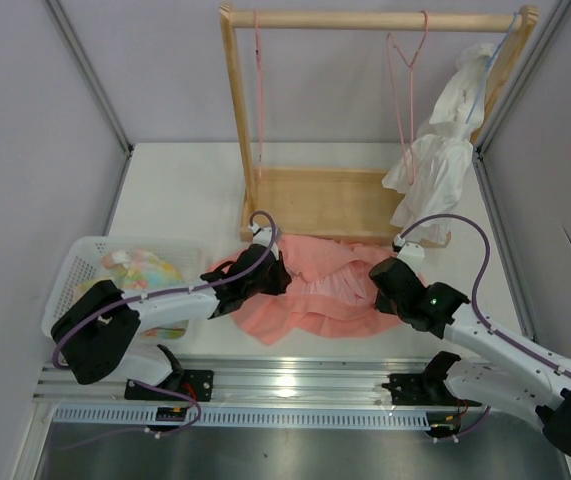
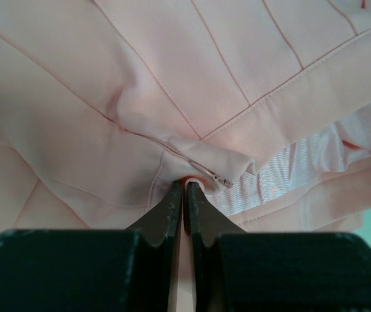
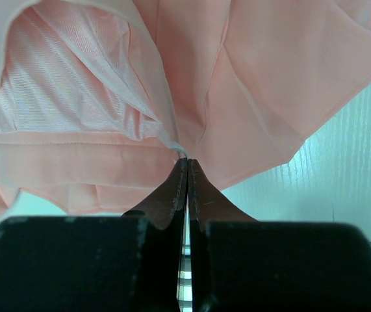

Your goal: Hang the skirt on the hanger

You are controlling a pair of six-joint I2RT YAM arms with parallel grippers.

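The salmon-pink pleated skirt (image 1: 315, 290) lies crumpled on the white table in front of the wooden rack. My left gripper (image 1: 270, 270) is at the skirt's left end, shut on a fold of the skirt (image 2: 172, 65) beside the zipper pull (image 2: 212, 174); the gripper (image 2: 184, 185) has pink cloth between its tips. My right gripper (image 1: 380, 280) is at the right end. It (image 3: 187, 161) is shut with its tips pinching the skirt (image 3: 269, 78) where the pleats and pale lining converge. The pink wire hanger (image 1: 406, 60) hangs from the rail, apart from both grippers; a like one (image 1: 258, 90) hangs at the left.
The wooden rack's base (image 1: 315, 200) stands just behind the skirt, its left post (image 1: 237, 110) upright. A white garment (image 1: 440, 150) on a pale blue hanger (image 1: 485, 85) hangs at the rack's right end. A white basket (image 1: 77, 262) with patterned cloth sits at the near left.
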